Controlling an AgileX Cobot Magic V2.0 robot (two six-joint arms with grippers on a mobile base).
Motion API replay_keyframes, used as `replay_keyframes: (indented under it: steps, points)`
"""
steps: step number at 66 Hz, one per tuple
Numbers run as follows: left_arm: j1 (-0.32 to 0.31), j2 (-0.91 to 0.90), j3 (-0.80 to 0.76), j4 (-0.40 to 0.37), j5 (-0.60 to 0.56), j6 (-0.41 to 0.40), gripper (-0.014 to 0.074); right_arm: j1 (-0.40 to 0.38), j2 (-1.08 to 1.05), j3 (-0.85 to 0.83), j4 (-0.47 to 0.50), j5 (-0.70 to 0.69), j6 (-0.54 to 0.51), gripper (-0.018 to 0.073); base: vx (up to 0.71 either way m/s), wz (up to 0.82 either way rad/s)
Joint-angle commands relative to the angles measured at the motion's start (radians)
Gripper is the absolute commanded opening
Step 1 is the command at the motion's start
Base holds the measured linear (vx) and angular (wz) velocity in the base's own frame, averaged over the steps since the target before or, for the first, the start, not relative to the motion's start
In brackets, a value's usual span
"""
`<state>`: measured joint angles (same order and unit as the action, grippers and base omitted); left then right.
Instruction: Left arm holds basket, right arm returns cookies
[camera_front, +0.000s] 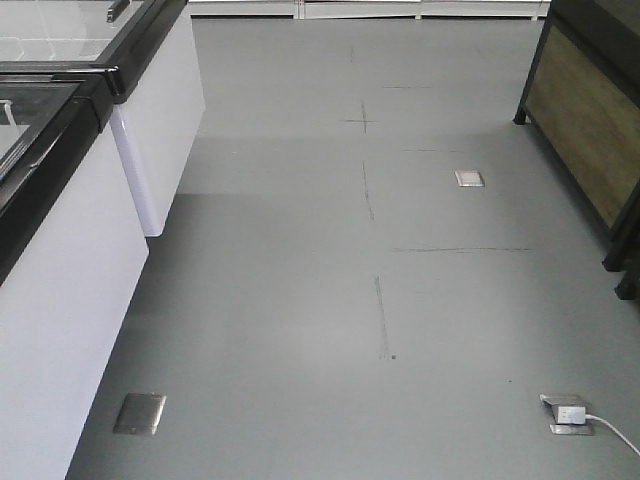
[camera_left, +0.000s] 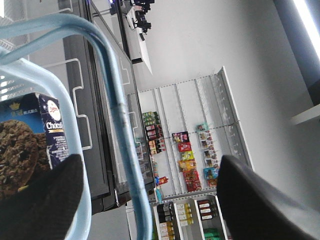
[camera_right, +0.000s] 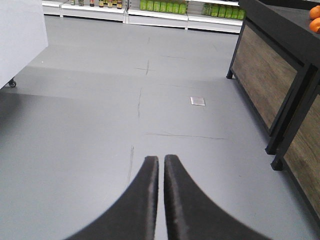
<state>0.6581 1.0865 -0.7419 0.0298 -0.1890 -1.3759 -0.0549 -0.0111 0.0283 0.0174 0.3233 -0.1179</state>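
Held right gripper jaws pressed together, empty, over floor. Spread left gripper jaws wide around the basket handle, likely hooking it for carrying. Found cookies inside, awaiting pickup.

Basket of glossy translucent plastic — cookies in printed cardboard.
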Motion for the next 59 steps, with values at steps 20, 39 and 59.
replay_keyframes:
  steps: [20,39,59]
  points:
    - [0.002,0.085,-0.03,-0.006,-0.191,-0.071,0.0523,-0.005,-0.012,0.016,-0.009,-0.071,-0.008,0.0004,0.0,0.0]
    - [0.001,0.169,-0.032,-0.004,-0.324,-0.14,0.0523,-0.005,-0.012,0.016,-0.009,-0.071,-0.008,0.0004,0.0,0.0]
    - [0.0,0.249,-0.032,0.076,-0.43,-0.259,0.0456,-0.005,-0.012,0.016,-0.009,-0.071,-0.008,0.0004,0.0,0.0]
